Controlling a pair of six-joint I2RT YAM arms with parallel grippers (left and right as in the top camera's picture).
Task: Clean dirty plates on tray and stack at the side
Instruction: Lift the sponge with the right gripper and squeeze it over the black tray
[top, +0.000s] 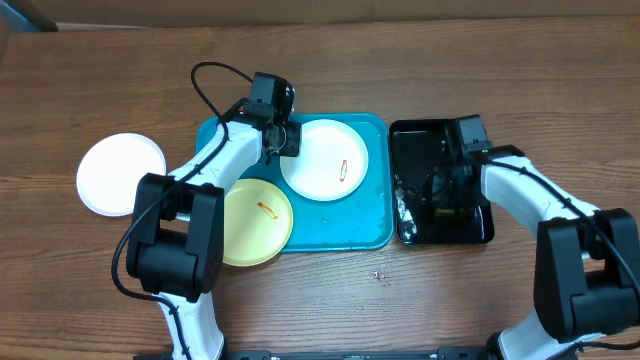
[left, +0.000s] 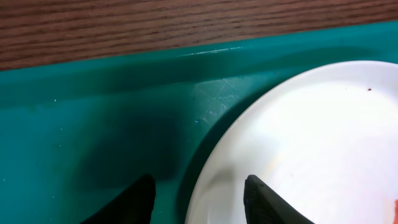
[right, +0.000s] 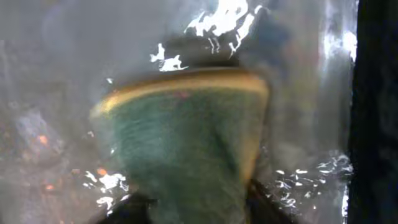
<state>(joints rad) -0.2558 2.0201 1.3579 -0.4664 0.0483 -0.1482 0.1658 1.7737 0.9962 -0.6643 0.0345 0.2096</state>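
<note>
The turquoise tray (top: 370, 225) holds a white plate (top: 325, 160) with an orange smear and a pale yellow-green plate (top: 255, 222) with an orange smear that overhangs the tray's front left edge. A second white plate (top: 121, 175) lies on the table to the left. My left gripper (top: 283, 138) is open at the white plate's left rim. In the left wrist view one finger is over the tray (left: 93, 112), the other over the plate (left: 311, 124), with the gripper (left: 199, 199) astride the rim. My right gripper (right: 199, 205) is shut on a green and yellow sponge (right: 186, 143).
A black tray (top: 410, 140) with wet, shiny contents stands right of the turquoise tray; my right gripper (top: 440, 190) is inside it. Its wet floor (right: 50, 62) shows in the right wrist view. A small speck lies on the wooden table in front of the trays.
</note>
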